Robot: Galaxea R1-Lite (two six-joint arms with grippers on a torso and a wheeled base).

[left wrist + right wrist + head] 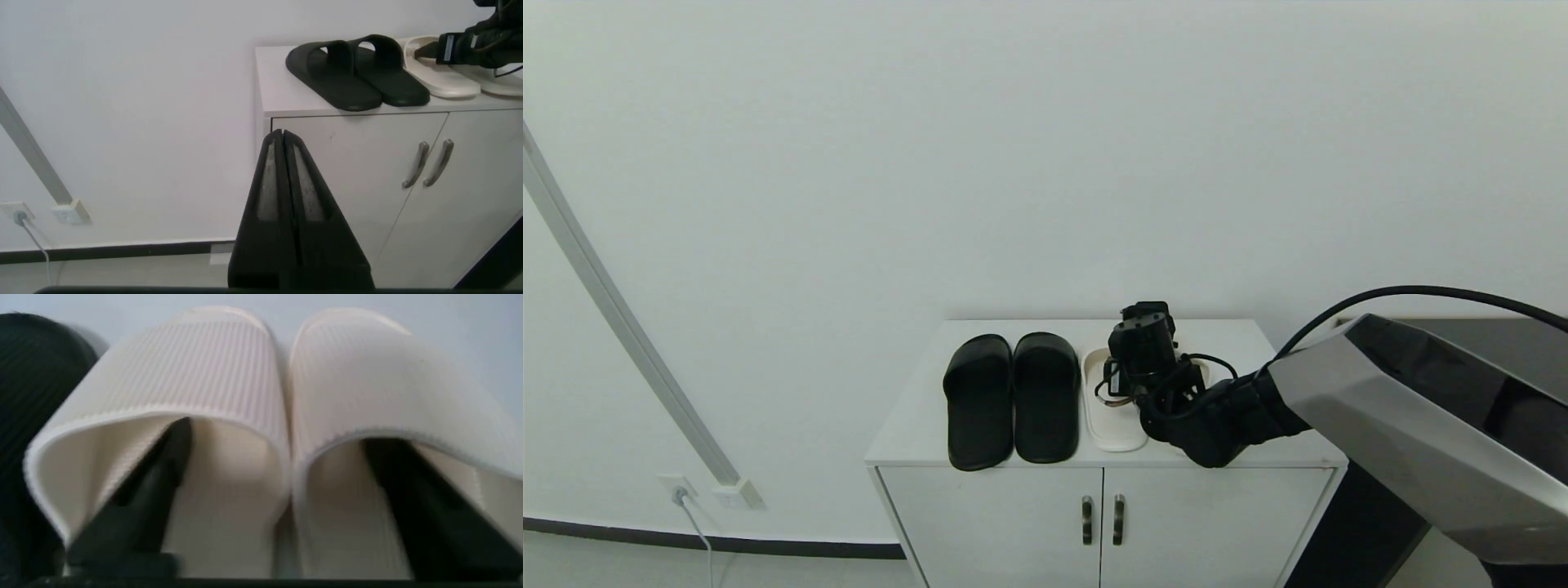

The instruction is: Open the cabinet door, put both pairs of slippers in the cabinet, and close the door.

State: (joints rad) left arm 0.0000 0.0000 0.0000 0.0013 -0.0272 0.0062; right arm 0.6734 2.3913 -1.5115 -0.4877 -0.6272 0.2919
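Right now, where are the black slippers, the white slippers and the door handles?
Black slippers (978, 376): head view, on the strap of the left one.
White slippers (1112, 429): head view, on the bare heel end of a sole.
Handles (1087, 519): head view, on the left door's handle.

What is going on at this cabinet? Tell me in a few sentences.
The right gripper is open, with one finger under the strap of each of the white slippers on top of the cabinet. The black slippers lie beside them, untouched. The cabinet doors are shut, so nothing is stowed yet. The left gripper is shut, apart from the cabinet and below its top.
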